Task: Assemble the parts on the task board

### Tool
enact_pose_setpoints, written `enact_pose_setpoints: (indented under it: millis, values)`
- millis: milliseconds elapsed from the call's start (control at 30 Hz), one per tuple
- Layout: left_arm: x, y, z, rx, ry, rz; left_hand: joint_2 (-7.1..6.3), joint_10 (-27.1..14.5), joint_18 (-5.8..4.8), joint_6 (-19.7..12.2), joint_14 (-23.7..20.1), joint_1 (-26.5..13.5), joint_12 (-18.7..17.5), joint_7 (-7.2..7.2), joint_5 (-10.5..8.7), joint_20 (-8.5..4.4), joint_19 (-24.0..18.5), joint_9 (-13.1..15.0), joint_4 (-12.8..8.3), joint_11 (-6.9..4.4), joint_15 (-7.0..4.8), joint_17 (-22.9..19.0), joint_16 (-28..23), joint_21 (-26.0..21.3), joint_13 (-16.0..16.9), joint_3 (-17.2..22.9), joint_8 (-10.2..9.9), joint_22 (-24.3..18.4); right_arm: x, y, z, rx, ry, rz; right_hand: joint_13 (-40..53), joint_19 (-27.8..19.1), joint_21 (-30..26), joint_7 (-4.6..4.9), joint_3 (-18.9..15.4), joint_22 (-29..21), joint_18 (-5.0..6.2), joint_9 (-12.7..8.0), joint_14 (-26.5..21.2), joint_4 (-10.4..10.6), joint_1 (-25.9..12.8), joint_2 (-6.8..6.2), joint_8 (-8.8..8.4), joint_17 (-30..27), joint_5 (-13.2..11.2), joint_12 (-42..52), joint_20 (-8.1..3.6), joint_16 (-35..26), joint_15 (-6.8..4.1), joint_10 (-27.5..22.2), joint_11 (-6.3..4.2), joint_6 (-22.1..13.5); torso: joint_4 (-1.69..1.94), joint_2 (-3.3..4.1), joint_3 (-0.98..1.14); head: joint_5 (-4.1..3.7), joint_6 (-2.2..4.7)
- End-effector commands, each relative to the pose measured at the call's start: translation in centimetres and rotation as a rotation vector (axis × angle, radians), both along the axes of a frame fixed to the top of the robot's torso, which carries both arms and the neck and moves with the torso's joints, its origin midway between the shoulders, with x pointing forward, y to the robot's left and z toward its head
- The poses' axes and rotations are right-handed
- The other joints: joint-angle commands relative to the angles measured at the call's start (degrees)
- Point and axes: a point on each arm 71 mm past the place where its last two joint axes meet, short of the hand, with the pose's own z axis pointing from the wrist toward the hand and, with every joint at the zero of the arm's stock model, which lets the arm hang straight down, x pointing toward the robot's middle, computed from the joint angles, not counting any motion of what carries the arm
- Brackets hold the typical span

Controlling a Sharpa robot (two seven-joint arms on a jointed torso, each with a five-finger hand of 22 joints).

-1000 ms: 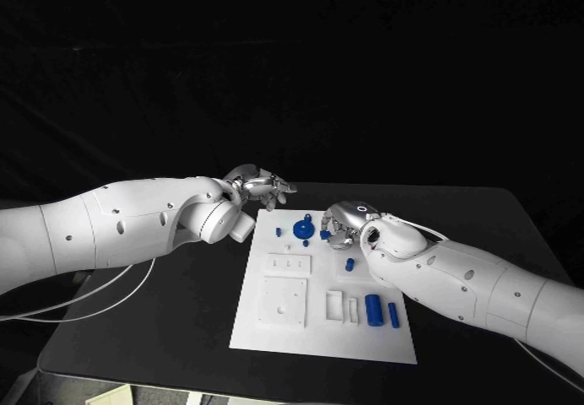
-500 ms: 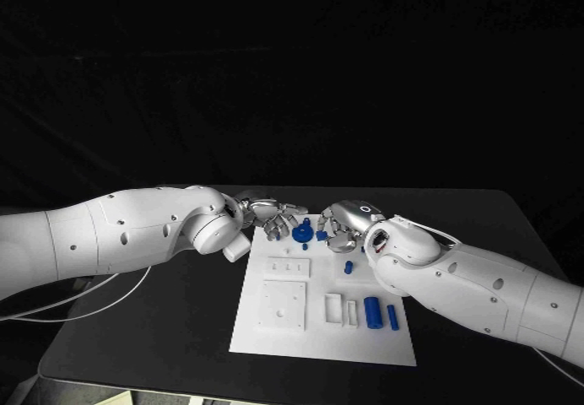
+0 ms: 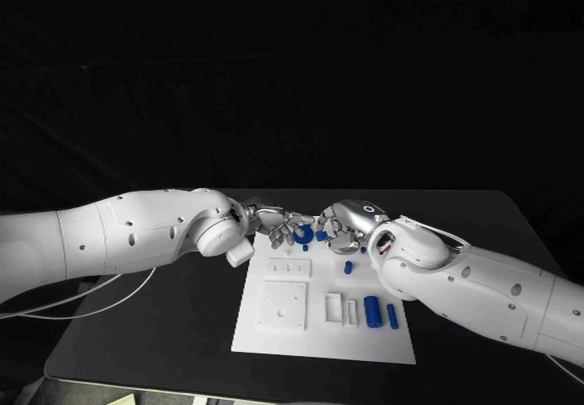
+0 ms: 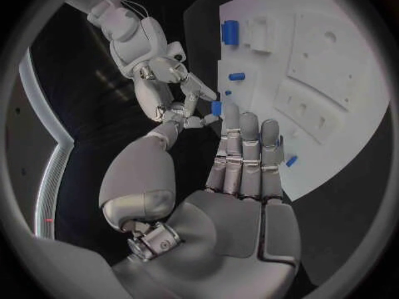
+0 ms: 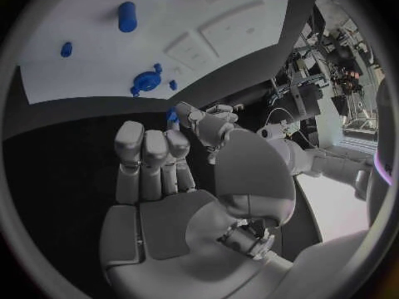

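The white task board (image 3: 283, 325) lies at the centre of the head view on the black table (image 3: 487, 228). On its lower right rest a thick blue cylinder (image 3: 372, 310) and a thinner blue peg (image 3: 392, 316), with a short blue peg (image 3: 348, 267) above them and a round blue gear piece (image 3: 302, 235) near its top edge. The left hand (image 3: 278, 221) hovers over that top edge, fingers extended side by side, holding nothing. Just to its right, the right hand (image 3: 346, 223) pinches a small blue part (image 5: 171, 115) at its fingertips.
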Motion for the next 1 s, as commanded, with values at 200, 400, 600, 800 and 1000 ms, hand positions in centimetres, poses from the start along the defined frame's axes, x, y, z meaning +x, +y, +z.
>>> enact_pose_setpoints:
  millis: [200, 400, 600, 800, 1000]
  values:
    - [0.0, -0.4, 0.0, -0.024, -0.009, -0.009, 2.32, 0.27, 0.49, -0.50, -0.40, 2.92, -0.39, -0.02, -0.14, -5.78, -0.66, -0.41, -1.69, -0.15, 0.02, 0.13, -0.09, -0.18, -0.02, -1.14, -0.41, 0.01, -0.8, 0.3, 0.5, 0.015, 0.000, 0.017, -0.03, 0.45, 0.12, 1.43, 0.35, 0.08, 4.78, 0.06, -0.02, 0.00, -0.26, -0.52, 0.40, -0.07, -0.13, 0.21, 0.04, 0.24, -0.44, 0.44, -0.12, 4.62, -0.21, -0.40, 0.24, 0.04, -0.16]
    - [-0.1, -0.8, 0.0, -0.018, -0.012, -0.028, 4.71, 0.47, 0.35, -0.29, -0.43, 5.21, -1.00, -0.02, -0.11, -5.78, -0.90, -1.18, -4.10, -0.04, 0.07, 0.20, -0.32, -0.31, 0.09, -4.99, -0.43, -0.21, -1.1, 0.6, 0.8, 0.024, -0.002, 0.026, -0.06, 0.49, 0.11, 1.41, 0.43, 0.06, 4.78, 0.06, -0.01, 0.07, -0.26, -0.59, 0.40, -0.08, -0.14, 0.19, 0.03, 0.23, -0.46, 0.47, -0.13, 4.65, -0.17, -0.28, 0.14, -0.06, -0.06]
    - [-0.2, -0.9, -0.1, -0.019, -0.003, -0.037, 5.82, 0.70, 0.28, 0.05, -0.34, 6.84, -1.43, -0.06, -0.07, -5.82, -0.82, -1.87, -4.91, -0.08, 0.05, 0.23, -0.50, -0.46, 0.18, -6.53, -0.38, -0.46, -1.2, 0.8, 1.0, 0.031, -0.005, 0.030, -0.06, 0.52, 0.10, 1.40, 0.49, 0.04, 4.78, 0.06, 0.00, 0.12, -0.25, -0.63, 0.39, -0.09, -0.14, 0.19, 0.02, 0.23, -0.48, 0.52, -0.14, 4.67, -0.15, -0.24, 0.08, -0.07, -0.01]
    - [-0.2, -1.1, -0.1, -0.020, 0.000, -0.048, 6.60, 0.94, 0.19, 0.61, -0.31, 7.53, -1.67, -0.14, -0.05, -5.83, -0.84, -2.22, -5.13, -0.14, 0.04, 0.28, -0.56, -0.53, 0.22, -7.30, -0.16, -0.57, -1.3, 1.1, 1.1, 0.036, -0.006, 0.035, -0.12, 0.54, 0.09, 1.39, 0.55, 0.02, 4.78, 0.05, 0.01, 0.15, -0.23, -0.66, 0.38, -0.09, -0.15, 0.14, 0.01, 0.22, -0.49, 0.50, -0.15, 4.68, -0.14, -0.23, 0.00, -0.13, -0.03]
    - [-0.2, -1.1, -0.1, -0.021, -0.001, -0.048, 7.09, 1.07, 0.14, 0.81, -0.28, 7.81, -1.83, -0.23, -0.03, -5.84, -0.88, -2.43, -5.13, -0.22, 0.01, 0.32, -0.57, -0.56, 0.21, -7.68, -0.09, -0.62, -1.5, 1.4, 1.2, 0.039, -0.006, 0.042, -0.12, 0.56, 0.08, 1.39, 0.59, 0.01, 4.78, 0.05, 0.01, 0.18, -0.22, -0.68, 0.38, -0.10, -0.15, 0.14, 0.00, 0.22, -0.50, 0.53, -0.16, 4.69, -0.15, -0.19, -0.02, -0.09, -0.10]
